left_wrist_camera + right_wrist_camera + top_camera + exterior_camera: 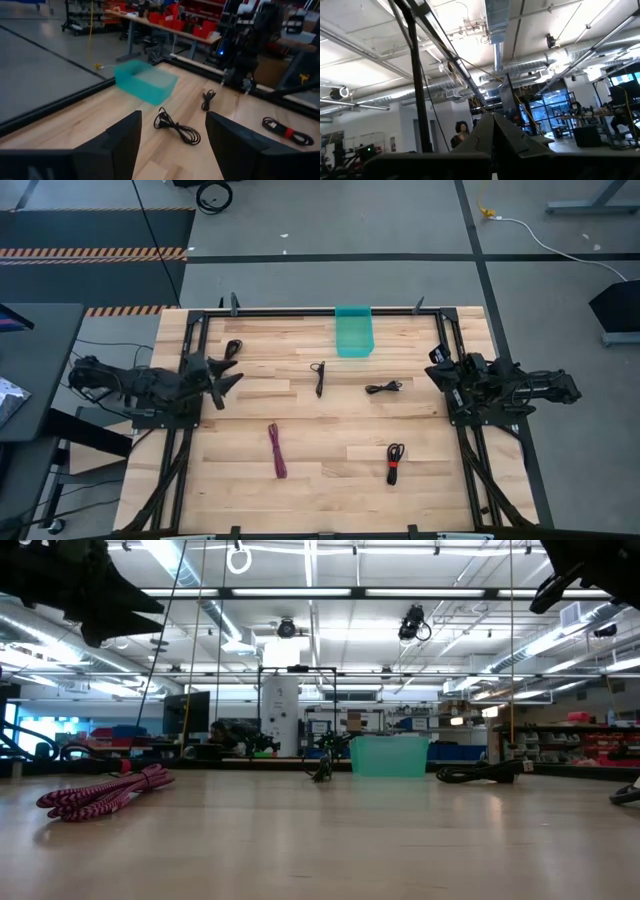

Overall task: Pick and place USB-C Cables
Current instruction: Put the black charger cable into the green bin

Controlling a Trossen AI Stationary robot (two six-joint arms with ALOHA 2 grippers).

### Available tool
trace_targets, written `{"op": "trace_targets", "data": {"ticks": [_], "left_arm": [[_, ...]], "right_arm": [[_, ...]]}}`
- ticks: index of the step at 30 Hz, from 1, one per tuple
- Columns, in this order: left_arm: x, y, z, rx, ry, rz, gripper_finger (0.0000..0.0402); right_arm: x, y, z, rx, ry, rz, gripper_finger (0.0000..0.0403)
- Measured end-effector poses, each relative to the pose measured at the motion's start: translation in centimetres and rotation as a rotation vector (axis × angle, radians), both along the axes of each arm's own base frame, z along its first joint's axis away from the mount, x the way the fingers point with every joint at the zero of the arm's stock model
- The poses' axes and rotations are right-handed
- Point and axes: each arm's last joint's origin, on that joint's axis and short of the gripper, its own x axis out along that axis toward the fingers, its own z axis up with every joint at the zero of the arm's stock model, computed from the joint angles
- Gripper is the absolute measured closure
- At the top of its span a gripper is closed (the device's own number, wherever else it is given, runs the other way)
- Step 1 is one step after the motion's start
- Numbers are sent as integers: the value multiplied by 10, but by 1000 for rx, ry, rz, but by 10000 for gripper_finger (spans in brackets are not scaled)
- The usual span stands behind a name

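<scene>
Left gripper (228, 378) hangs at the table's left edge, fingers partly open and empty. Right gripper (437, 370) waits at the right edge, pinched shut, empty. Five cables (277, 450) lie scattered outside the bin (353, 332). Thin cords could slip a shallow pinch.

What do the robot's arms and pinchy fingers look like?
Both arms are dark, almost black, and chunky, built from jointed blocks with black wires running along them. The left gripper ends in two flat, pointed black fingers, like wedges. The right gripper has the same dark fingers, with a small white patch beside it.
</scene>
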Motion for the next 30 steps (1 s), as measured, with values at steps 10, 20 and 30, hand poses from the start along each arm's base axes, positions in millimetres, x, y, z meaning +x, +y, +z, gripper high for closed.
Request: {"op": "trace_targets", "data": {"ticks": [10,20,30], "left_arm": [[12,6,18,-23,112,83,175],[28,17,34,-51,314,143,175],[39,36,22,-163,520,244,175]], "right_arm": [[-3,0,9,-25,-26,-21,322],[3,0,13,8,60,4,256],[26,6,-7,36,303,75,249]]}}
